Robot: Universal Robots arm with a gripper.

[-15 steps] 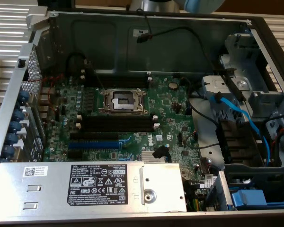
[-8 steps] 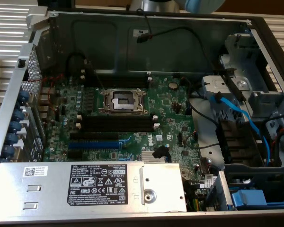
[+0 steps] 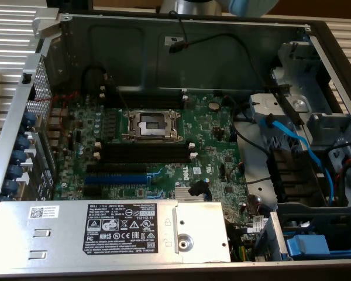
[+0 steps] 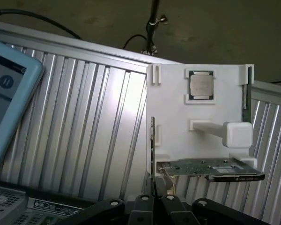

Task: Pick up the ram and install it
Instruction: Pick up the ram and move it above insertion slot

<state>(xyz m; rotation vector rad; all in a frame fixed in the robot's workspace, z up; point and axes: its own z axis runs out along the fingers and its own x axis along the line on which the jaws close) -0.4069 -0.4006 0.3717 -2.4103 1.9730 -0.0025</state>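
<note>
Even, diffuse light is falling from above into the computer case (image 3: pixel 164 35). The motherboard (image 3: pixel 210 134) is showing plainly, while the rear wall and the corners around the drive bay (image 3: pixel 292 170) are sinking into shade. The silver power supply (image 3: pixel 128 234) is catching a mild sheen. In the wrist view, strong glare is washing over the ribbed metal table (image 4: pixel 84 117), a white hot spot bleaching its middle ribs. The white rack (image 4: pixel 196 112) is glowing brightly and throwing soft shadows under its pegs, and the floor (image 4: pixel 215 33) behind is lying dim and brownish.
</note>
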